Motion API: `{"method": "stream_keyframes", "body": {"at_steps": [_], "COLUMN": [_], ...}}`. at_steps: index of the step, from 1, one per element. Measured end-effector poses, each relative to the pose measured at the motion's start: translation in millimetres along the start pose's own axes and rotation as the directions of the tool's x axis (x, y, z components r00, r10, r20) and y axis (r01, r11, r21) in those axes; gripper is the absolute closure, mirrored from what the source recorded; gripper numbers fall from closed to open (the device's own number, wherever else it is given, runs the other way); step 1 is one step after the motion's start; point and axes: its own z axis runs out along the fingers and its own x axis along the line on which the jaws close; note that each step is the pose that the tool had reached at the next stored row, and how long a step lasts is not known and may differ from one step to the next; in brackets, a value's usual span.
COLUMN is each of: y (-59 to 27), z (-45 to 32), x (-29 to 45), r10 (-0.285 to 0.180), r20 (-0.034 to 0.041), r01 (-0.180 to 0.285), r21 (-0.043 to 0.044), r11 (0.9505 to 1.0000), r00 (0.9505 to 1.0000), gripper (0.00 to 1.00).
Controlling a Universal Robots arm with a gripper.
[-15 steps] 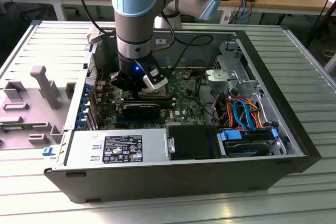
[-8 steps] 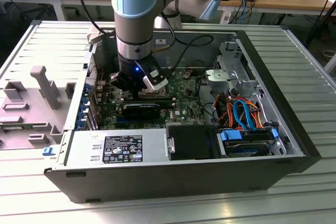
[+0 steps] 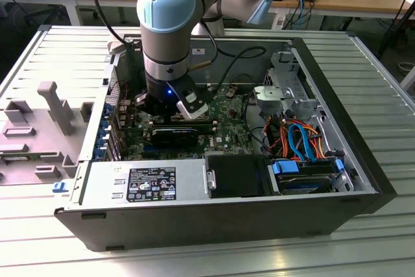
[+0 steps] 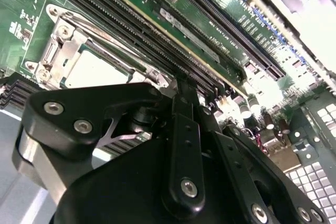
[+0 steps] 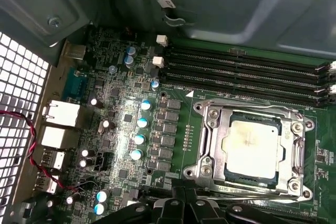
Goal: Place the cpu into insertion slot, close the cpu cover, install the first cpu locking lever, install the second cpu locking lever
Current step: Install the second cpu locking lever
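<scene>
Down inside the case, the cpu point(image 5: 251, 148) sat in the insertion slot point(image 5: 207, 145) just beyond the gripper point(image 5: 181, 208), cpu cover point(image 5: 294, 153) framing it, jaws shut on nothing.

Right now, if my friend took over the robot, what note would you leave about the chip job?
Pincer: low over the green board, close beside the insertion slot.
The cpu: lying flat in the slot.
The cpu cover: looks lowered, framing the chip.
Done: cpu placed; cover appears closed.
Left: the two locking levers. I cannot tell whether either is latched, so check them first.
</scene>
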Motion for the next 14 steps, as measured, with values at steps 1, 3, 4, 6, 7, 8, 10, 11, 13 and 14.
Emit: {"method": "stream_keyframes", "body": {"at_steps": [1, 3, 4, 6, 7, 8, 10, 11, 13, 14], "y": [-0.1, -0.4, -0.4, -0.4, -0.4, -0.4, -0.6, -0.7, -0.9, -1.1], "z": [0.0, 0.2, 0.3, 0.5, 0.6, 0.7, 1.5, 1.8, 2.7, 3.3], "x": [-0.6, -1.7, -1.7, -1.8, -1.8, -1.8, -1.8, -1.8, -1.8, -1.8], "r10": [0.000, 0.000, -0.001, -0.001, -0.001, -0.001, -0.001, -0.001, -0.001, -0.001], "r20": [0.0000, 0.0004, 0.0012, 0.0023, 0.0024, 0.0024, 0.0029, 0.0030, 0.0033, 0.0034], "r01": [0.000, 0.000, 0.001, 0.001, 0.001, 0.001, 0.001, 0.001, 0.001, 0.001], "r21": [-0.0014, -0.0140, -0.0191, -0.0272, -0.0279, -0.0282, -0.0312, -0.0321, -0.0350, -0.0368], "r11": [1.0000, 0.9999, 0.9998, 0.9996, 0.9996, 0.9996, 0.9995, 0.9995, 0.9994, 0.9993], "r00": [1.0000, 1.0000, 1.0000, 1.0000, 1.0000, 1.0000, 1.0000, 1.0000, 1.0000, 1.0000], "gripper": [0.89, 0.89, 0.89, 0.89, 0.89, 0.89, 0.89, 0.89, 0.89, 0.89]}}
